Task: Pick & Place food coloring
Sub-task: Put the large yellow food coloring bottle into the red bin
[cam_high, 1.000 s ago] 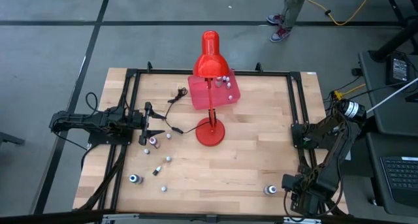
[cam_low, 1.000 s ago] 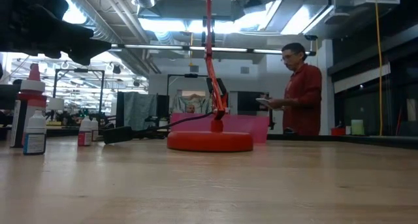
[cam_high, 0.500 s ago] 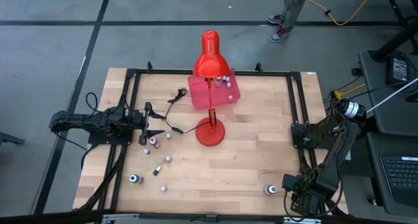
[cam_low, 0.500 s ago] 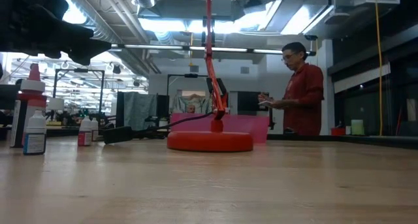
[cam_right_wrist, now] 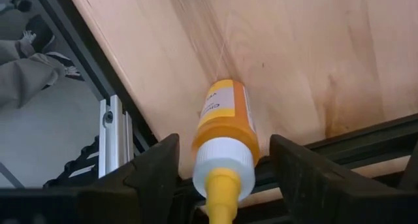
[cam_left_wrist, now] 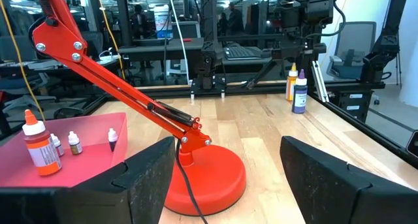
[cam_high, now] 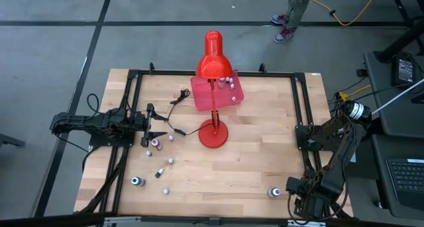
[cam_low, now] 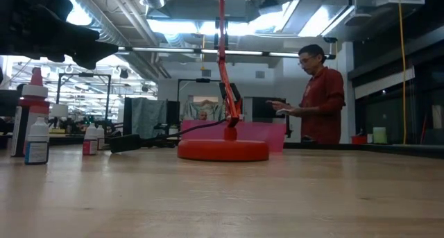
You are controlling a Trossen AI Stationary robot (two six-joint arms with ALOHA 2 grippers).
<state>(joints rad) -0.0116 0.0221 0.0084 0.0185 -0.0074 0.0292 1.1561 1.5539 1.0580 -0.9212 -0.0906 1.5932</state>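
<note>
Food coloring bottle (cam_right_wrist: 224, 136), orange, stands at the surface's (cam_high: 258, 147) near right corner between the right claw's (cam_right_wrist: 219, 178) spread fingers, untouched; closing off-centre could topple it over the edge; left claw (cam_high: 147, 126), spread, waits near scattered bottles (cam_high: 156, 143).

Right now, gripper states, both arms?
Left gripper: open, empty, by the lamp.
Right gripper: open around the orange bottle, not gripping.

You see a grey concrete floor (cam_high: 59, 48) around the pale wooden counter (cam_high: 258, 161); exposed ceiling ducts and bright strip lights (cam_low: 208, 26) hang overhead.
</note>
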